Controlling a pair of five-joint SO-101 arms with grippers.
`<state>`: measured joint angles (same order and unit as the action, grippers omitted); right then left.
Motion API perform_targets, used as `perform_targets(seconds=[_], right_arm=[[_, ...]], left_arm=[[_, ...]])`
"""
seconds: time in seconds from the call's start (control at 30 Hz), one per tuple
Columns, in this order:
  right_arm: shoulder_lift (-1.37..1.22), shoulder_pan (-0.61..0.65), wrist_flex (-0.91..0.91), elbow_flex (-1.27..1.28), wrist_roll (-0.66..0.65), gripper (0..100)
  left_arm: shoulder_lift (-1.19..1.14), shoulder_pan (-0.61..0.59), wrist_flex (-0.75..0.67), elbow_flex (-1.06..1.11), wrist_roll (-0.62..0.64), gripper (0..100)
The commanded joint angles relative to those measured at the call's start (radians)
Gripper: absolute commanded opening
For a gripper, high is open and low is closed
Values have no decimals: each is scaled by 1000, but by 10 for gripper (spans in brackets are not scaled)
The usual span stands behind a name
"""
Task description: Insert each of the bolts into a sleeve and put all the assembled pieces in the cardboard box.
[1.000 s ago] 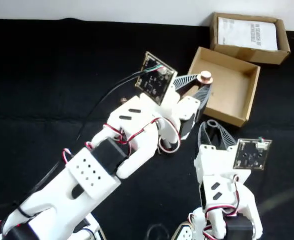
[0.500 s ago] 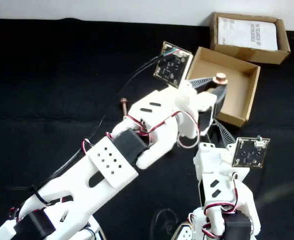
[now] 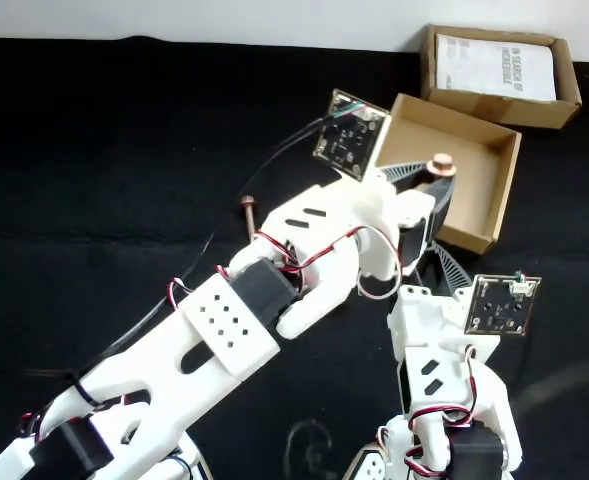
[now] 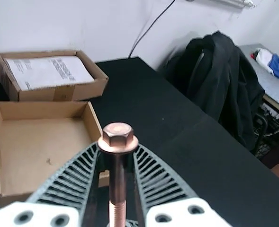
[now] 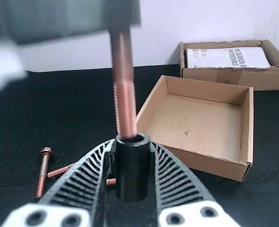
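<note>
My left gripper (image 4: 115,163) is shut on a copper bolt (image 4: 115,156), head up; in the high view the bolt head (image 3: 440,166) shows over the floor of the open cardboard box (image 3: 474,190). My right gripper (image 5: 132,175) is shut on a black sleeve (image 5: 132,165), held upright. The bolt's threaded tip (image 5: 125,106) hangs just at the sleeve's mouth. In the high view the right gripper (image 3: 444,262) sits below the left arm, its jaw tips partly hidden. The empty cardboard box (image 5: 203,125) lies beyond the sleeve.
Loose bolts (image 5: 43,170) lie on the black table to one side; one bolt (image 3: 247,212) shows beside the left arm. A second box (image 3: 499,72) holding a printed sheet stands at the back right. A dark bag (image 4: 222,85) lies off the table.
The left arm carried the bolt a little right and down, to above the right gripper's sleeve. The right arm stayed nearly still.
</note>
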<state>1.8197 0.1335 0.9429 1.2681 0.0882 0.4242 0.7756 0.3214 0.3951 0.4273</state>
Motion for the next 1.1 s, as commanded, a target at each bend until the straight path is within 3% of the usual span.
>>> perform_targets(seconds=[0.0,0.6,0.7,0.93,1.07], right_arm=[[7,5,-24,-10,5,7],[7,2,-24,-10,3,7],[7,2,-24,-7,3,7],[7,1,-24,-4,3,7],[7,1,-24,-4,2,7]], left_arm=[[4,15,-21,-5,3,9],[13,21,0,170,3,9],[19,22,64,143,3,24],[91,81,407,51,23,265],[131,119,529,28,-41,272]])
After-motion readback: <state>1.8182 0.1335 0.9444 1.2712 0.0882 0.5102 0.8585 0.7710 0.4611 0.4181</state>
